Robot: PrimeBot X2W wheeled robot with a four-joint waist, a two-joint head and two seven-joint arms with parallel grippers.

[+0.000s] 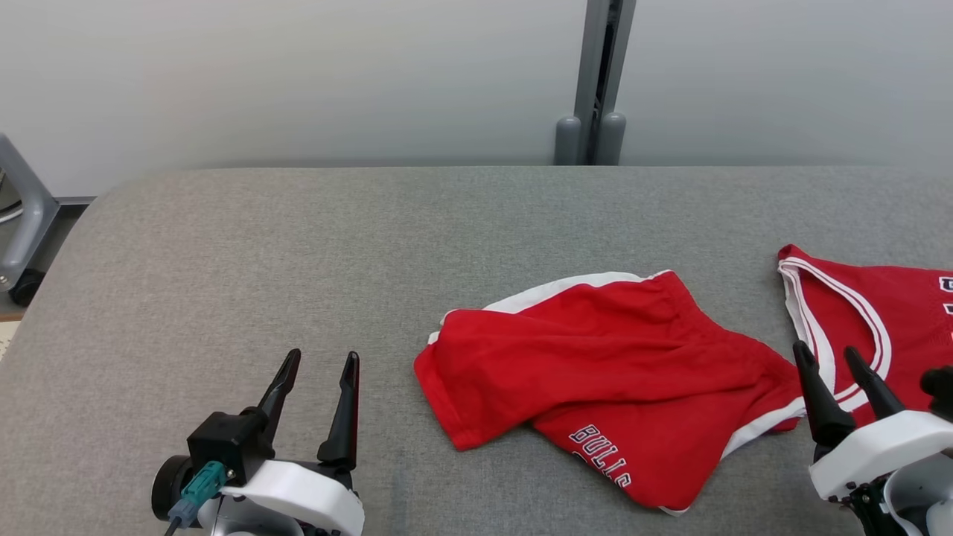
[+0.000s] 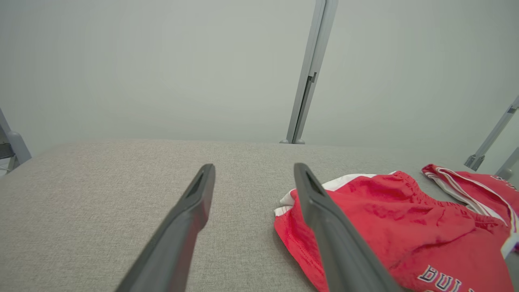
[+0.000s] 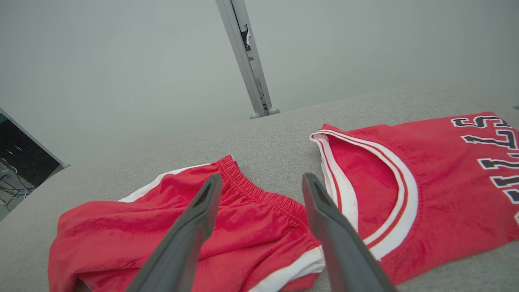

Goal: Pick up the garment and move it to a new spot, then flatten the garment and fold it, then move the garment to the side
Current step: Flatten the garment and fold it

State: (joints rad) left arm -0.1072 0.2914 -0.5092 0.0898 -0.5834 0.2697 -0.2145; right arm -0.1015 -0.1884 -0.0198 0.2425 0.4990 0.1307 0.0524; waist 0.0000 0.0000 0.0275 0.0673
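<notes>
A pair of red shorts (image 1: 610, 372) lettered "BULLS" lies rumpled on the grey padded table (image 1: 223, 260), right of centre. One leg is doubled over the other and the white side stripe shows along the far edge. A matching red jersey (image 1: 893, 313) lies just beside the shorts on the right and runs out of the head view. The left gripper (image 1: 322, 357) hovers over bare cloth to the left, well apart from the shorts, its fingers spread and empty. The right gripper (image 1: 825, 350) hangs above the narrow gap between the shorts' waistband end and the jersey's white-trimmed armhole, fingers likewise spread with nothing between them. The shorts look like the garment yet to be flattened and folded. The danger lies in that crowded right side. A pinch made there could catch the jersey's trim along with the shorts' waistband and drag both pieces. A grasp on the doubled leg could also lift one layer alone, leaving the shorts twisted when spread.
</notes>
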